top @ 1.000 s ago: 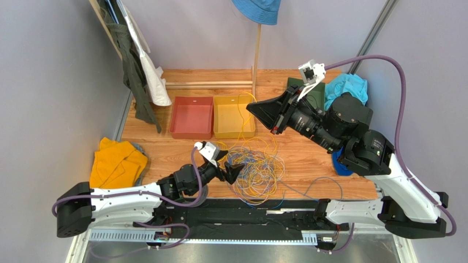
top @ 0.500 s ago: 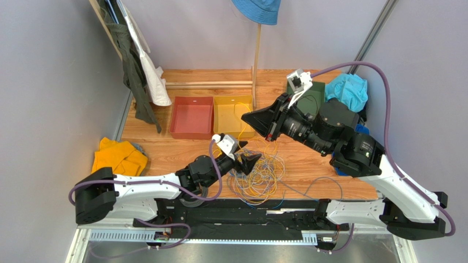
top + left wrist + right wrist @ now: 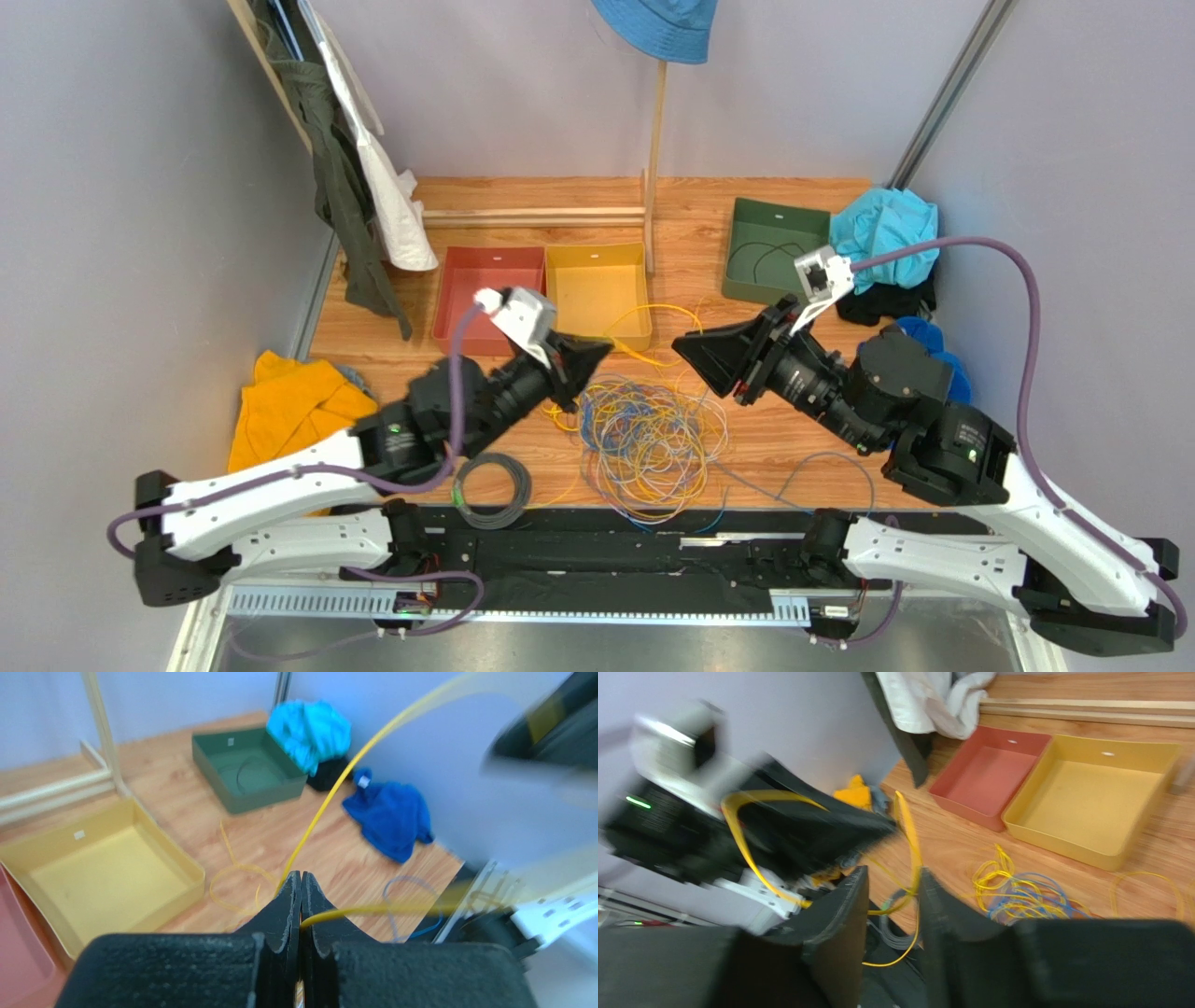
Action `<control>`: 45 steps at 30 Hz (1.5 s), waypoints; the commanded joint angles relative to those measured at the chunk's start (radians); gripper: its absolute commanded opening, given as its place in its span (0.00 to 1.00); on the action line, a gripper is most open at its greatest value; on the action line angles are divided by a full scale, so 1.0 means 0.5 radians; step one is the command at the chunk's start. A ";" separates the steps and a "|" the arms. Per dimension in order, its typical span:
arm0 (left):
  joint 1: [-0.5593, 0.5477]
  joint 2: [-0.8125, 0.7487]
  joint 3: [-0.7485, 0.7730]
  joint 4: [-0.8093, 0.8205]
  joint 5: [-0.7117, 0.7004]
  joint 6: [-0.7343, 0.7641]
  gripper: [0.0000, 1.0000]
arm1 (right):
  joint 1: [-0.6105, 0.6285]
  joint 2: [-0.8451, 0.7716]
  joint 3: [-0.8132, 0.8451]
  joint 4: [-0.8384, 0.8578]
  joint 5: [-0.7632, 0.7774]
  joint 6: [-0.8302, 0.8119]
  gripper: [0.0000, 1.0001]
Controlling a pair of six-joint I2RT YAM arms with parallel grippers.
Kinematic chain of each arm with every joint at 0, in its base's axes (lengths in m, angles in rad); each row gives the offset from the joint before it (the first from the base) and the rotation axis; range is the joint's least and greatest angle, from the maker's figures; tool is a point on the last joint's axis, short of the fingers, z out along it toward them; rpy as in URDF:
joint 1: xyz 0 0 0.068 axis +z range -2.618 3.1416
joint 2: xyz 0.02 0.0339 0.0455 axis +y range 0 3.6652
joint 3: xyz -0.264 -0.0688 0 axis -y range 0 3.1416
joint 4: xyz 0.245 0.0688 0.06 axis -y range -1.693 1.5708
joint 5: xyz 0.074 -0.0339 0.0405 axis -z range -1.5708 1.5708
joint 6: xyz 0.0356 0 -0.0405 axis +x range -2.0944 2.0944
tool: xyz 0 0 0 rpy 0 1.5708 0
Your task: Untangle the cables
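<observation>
The cables (image 3: 652, 434) lie as a loose tangle of yellow, blue and pale wires on the wooden table in front of the arms, and also show in the right wrist view (image 3: 1018, 892). My left gripper (image 3: 596, 353) hangs above the tangle's far left edge. In the left wrist view it (image 3: 300, 876) is shut on one yellow cable (image 3: 337, 791), which rises up to the right. My right gripper (image 3: 685, 347) faces it from the right, jaws apart (image 3: 892, 878). A yellow cable (image 3: 915, 847) runs loosely through that gap.
A red tray (image 3: 488, 301) and a yellow tray (image 3: 596, 287) stand behind the tangle, a green tray (image 3: 772, 249) at the back right. A dark grey coil (image 3: 491, 486) lies by the near edge. A yellow cloth (image 3: 288, 406), a teal cloth (image 3: 881, 224) and a wooden pole (image 3: 654, 154) flank the table.
My left gripper closed on a yellow cable and rose toward the trays. My right gripper came down and toward me from the back, and its jaws opened.
</observation>
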 commanded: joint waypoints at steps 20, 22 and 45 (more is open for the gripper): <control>0.235 1.009 2.693 -1.722 -0.164 0.171 0.00 | 0.011 -0.280 -0.880 0.049 0.267 0.191 0.62; 0.235 1.086 2.956 -1.759 -0.185 0.226 0.00 | 0.011 -0.277 -0.956 0.068 0.264 0.197 0.62; 0.950 1.653 3.399 -1.799 0.376 -0.012 0.00 | 0.011 -0.664 -1.313 0.013 0.257 0.412 0.56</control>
